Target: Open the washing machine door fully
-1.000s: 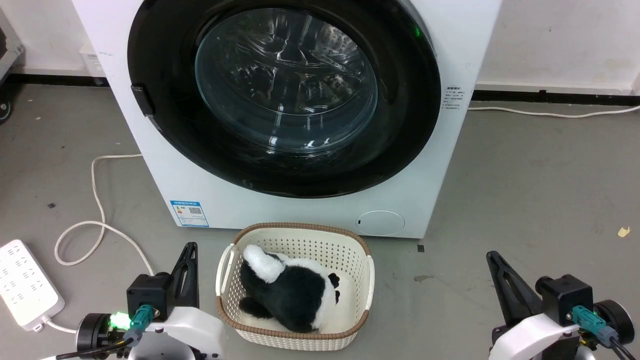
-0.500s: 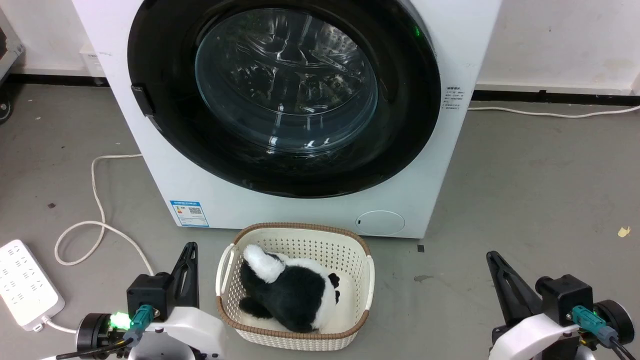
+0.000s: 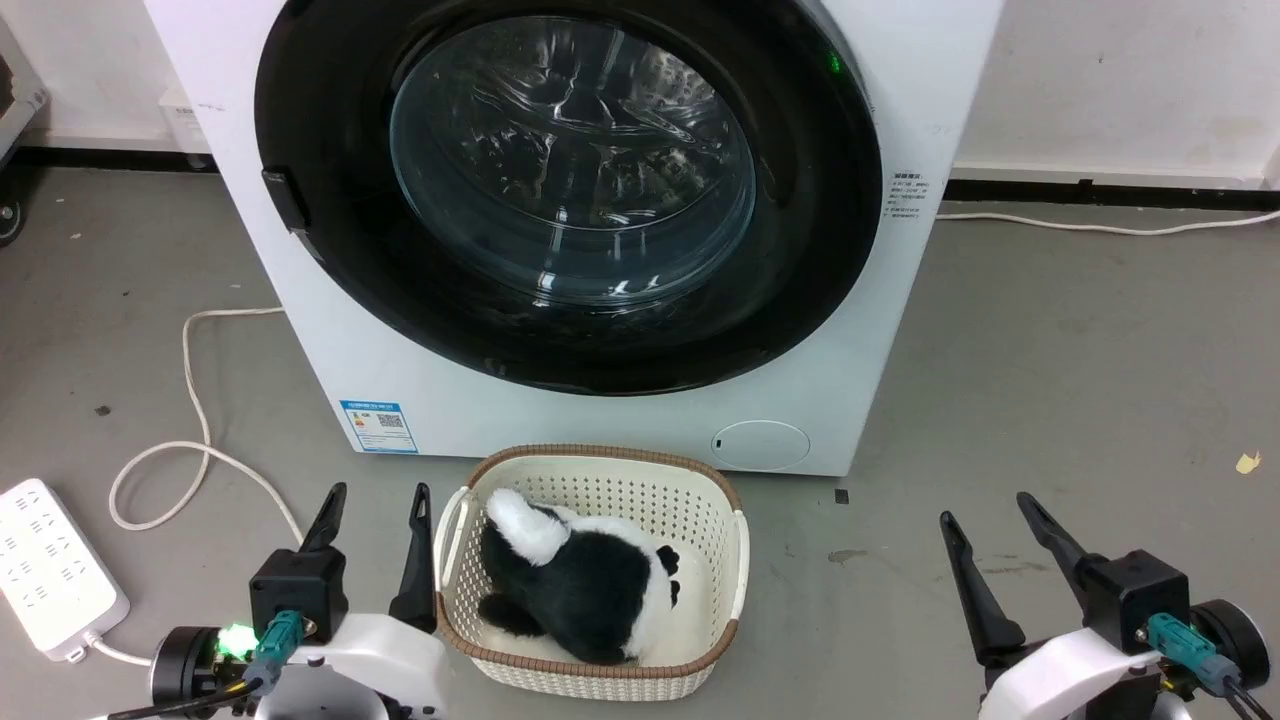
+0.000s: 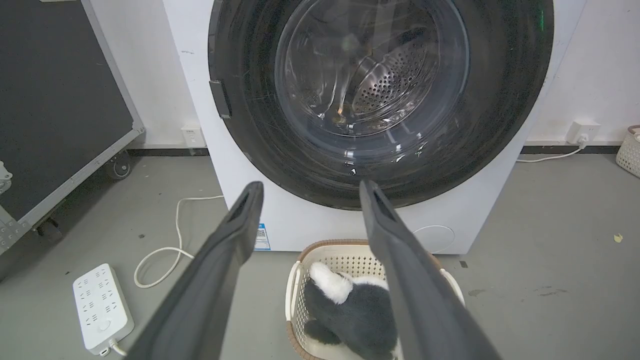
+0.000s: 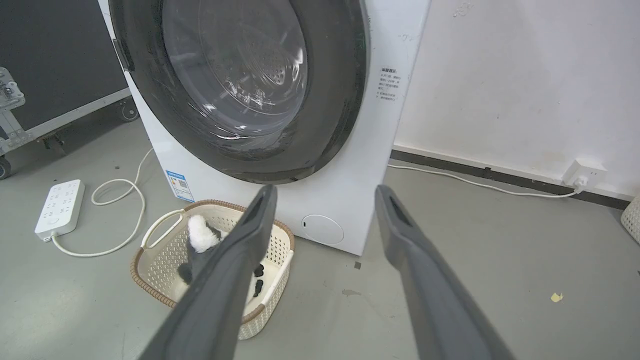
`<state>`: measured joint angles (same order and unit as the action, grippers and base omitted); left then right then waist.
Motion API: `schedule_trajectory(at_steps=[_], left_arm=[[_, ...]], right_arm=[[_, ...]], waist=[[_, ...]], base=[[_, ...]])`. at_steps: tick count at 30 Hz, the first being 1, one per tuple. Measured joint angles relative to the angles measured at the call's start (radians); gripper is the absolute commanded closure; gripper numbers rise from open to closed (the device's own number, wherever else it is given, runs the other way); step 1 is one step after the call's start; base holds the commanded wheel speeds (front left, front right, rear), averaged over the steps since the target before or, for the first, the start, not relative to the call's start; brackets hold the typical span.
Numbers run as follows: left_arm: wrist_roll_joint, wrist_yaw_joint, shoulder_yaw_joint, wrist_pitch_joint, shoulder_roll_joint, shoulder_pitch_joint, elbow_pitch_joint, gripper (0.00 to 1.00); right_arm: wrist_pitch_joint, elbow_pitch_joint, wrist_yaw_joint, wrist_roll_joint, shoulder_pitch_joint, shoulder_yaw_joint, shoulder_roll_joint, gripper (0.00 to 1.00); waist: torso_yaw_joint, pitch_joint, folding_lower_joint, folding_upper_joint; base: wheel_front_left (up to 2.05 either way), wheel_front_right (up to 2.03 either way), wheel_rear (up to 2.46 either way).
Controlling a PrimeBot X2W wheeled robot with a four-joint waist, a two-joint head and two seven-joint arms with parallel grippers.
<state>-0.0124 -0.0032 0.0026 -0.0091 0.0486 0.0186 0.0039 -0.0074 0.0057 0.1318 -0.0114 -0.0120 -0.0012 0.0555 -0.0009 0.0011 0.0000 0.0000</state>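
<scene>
One washing machine door (image 3: 570, 170), round and glossy black with a clear glass bowl at its centre, across the upper middle of the head view. Shut flat against the front of the one white washing machine (image 3: 930, 90). One small dark catch (image 3: 285, 200) on the door's left rim. Behind the glass, in the left wrist view, one perforated steel drum (image 4: 390, 85). Under the door, one small round white flap (image 3: 760, 445) toward the lower right of the machine front and one blue label (image 3: 378, 427) toward its lower left.

At lower centre, on the grey floor (image 3: 1050, 380) just in front of the machine, one cream basket (image 3: 600, 452) with a brown rim. Inside it, one black-and-white plush toy (image 3: 580, 585).

Two tools, both low in the frame, well apart from the door and touching nothing. At lower left, just beside the basket in the frame, the left tool (image 3: 380, 492), two dark fingers spread apart, bare floor between. At lower right, the right tool (image 3: 985, 507), two fingers likewise spread, nothing between.

At far lower left, one white power strip (image 3: 45, 565), with one white cable (image 3: 190, 400) looped on the floor beside it. A second white cable (image 3: 1100, 228) along the foot of the wall at upper right. One yellowish scrap (image 3: 1247, 462) near the right edge.
</scene>
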Motion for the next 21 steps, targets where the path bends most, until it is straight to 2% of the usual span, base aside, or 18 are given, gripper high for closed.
schedule_trajectory(at_steps=[21], left_arm=[[-0.019,-0.010,0.005,-0.040,0.000,0.000,0.000,0.00]], right_arm=[[-0.043,0.004,0.000,-0.004,0.000,-0.002,0.000,0.00]], waist=[[0.008,0.023,0.0000,0.0000]], base=[[0.00,0.00,0.00]])
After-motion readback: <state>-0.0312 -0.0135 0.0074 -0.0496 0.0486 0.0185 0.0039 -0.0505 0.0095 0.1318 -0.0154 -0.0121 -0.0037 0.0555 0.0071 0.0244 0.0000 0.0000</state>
